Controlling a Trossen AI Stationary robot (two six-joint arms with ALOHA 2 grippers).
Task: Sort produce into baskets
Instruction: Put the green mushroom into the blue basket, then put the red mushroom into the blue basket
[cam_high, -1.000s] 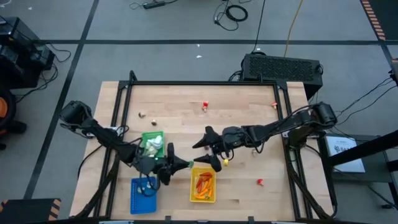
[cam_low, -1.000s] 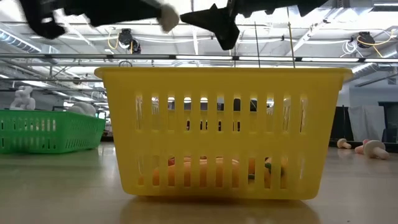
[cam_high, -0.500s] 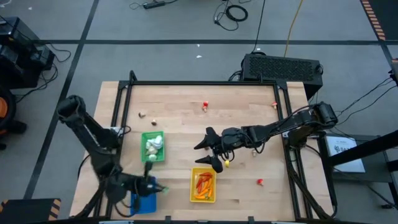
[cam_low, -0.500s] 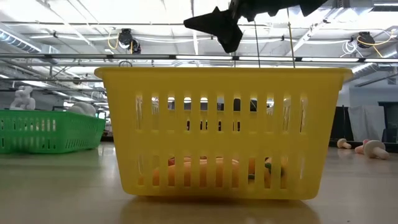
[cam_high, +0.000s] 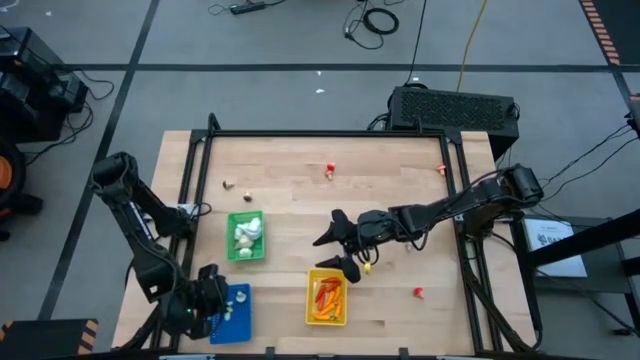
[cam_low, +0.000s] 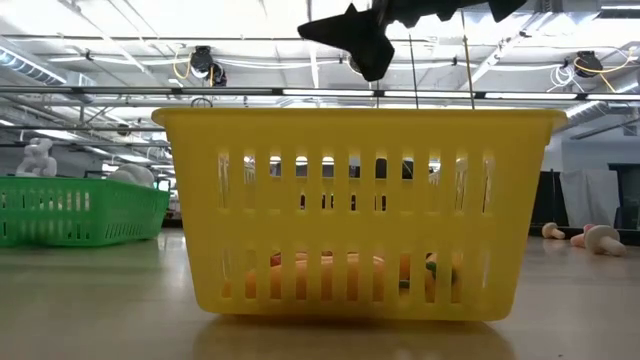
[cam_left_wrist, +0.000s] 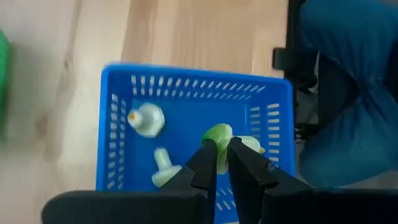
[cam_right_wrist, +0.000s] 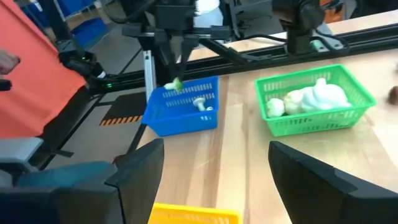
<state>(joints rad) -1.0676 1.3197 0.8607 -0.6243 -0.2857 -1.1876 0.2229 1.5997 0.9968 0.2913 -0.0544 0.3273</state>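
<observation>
1. Robotics lab / test bay, not a home or shop.
2. Wood tabletop (cam_high: 300, 200) in a black metal frame (cam_high: 330, 133), two arms w/ a claw each mounted on it.
3. Grey concrete floor (cam_high: 250, 40) beyond right claw (cam_high: 338, 251), loose cables (cam_high: 372, 18) lying on it.
4. Black equipment box (cam_high: 455, 108) behind the frame.
5. Low view: open ceiling w/ trusses and strip lights (cam_low: 120, 60) above right claw.
6. Hazard-stripe floor tape (cam_right_wrist: 121, 112) near left claw.

Two small dark items on table (cam_high: 290, 195) beyond green basket (cam_high: 244, 238); right end effector (cam_high: 341, 252) probably overhangs yellow basket (cam_high: 327, 297).
</observation>
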